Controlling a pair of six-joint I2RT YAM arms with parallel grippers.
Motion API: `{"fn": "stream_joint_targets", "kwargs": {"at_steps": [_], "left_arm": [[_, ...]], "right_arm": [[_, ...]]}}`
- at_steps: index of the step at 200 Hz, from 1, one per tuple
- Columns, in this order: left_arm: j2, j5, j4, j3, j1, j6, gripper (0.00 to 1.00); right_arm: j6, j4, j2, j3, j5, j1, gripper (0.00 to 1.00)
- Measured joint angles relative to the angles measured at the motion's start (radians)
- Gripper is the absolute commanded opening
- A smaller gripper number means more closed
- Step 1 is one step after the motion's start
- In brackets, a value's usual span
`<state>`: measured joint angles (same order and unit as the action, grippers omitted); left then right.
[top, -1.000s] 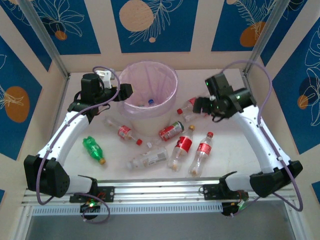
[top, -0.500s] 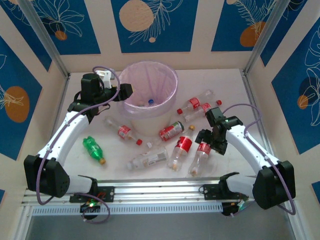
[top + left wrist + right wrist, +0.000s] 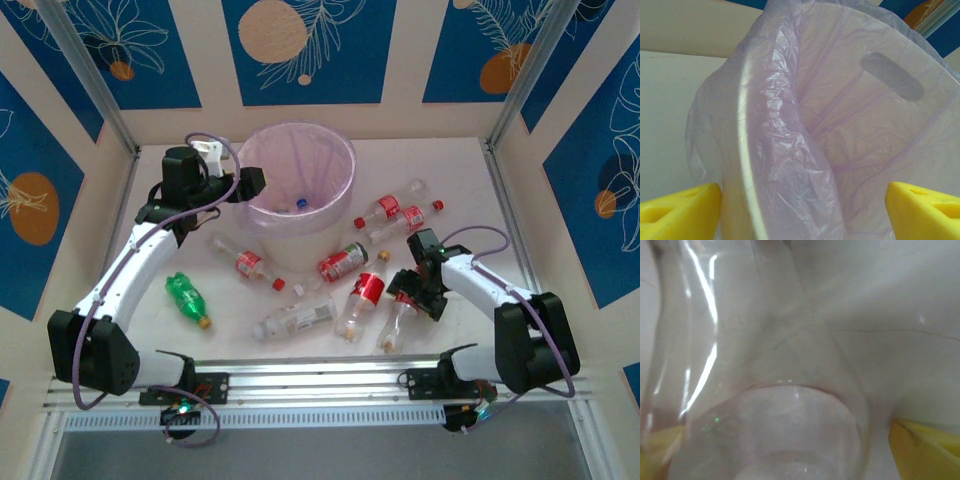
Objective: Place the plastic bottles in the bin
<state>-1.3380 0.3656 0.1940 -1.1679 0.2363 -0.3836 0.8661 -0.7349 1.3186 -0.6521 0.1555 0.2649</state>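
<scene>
The bin (image 3: 335, 150), a white pail lined with a lilac bag, stands at the back centre, with a blue-capped bottle (image 3: 300, 205) lying inside it. Several plastic bottles lie on the table in front: a green one (image 3: 188, 298), a pale-labelled one (image 3: 297, 316), and red-labelled ones (image 3: 343, 262) (image 3: 362, 292) (image 3: 388, 210). My right gripper (image 3: 413, 290) is low over a clear bottle (image 3: 395, 325). Its open yellow fingers straddle that bottle (image 3: 765, 390), with a gap on the right side. My left gripper (image 3: 250, 185) is open at the bin's left rim (image 3: 747, 150), one finger on each side of it.
The table is walled by pale panels at the back and sides, with metal posts at the rear corners. Another red-labelled bottle (image 3: 250, 262) lies to the right of the left arm. A metal rail (image 3: 320, 385) runs along the near edge.
My right arm swung from beside the bin down and forward to the bottle at the front right and lowered over it. The left arm has not moved.
</scene>
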Motion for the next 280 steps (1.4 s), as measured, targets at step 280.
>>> {"fn": "stream_joint_targets", "kwargs": {"at_steps": [280], "left_arm": [[0.000,-0.004,0.000,-0.002,0.002,0.015,0.84]], "right_arm": [[-0.163,-0.146,-0.244,-0.624,0.028,-0.046,0.52]]}}
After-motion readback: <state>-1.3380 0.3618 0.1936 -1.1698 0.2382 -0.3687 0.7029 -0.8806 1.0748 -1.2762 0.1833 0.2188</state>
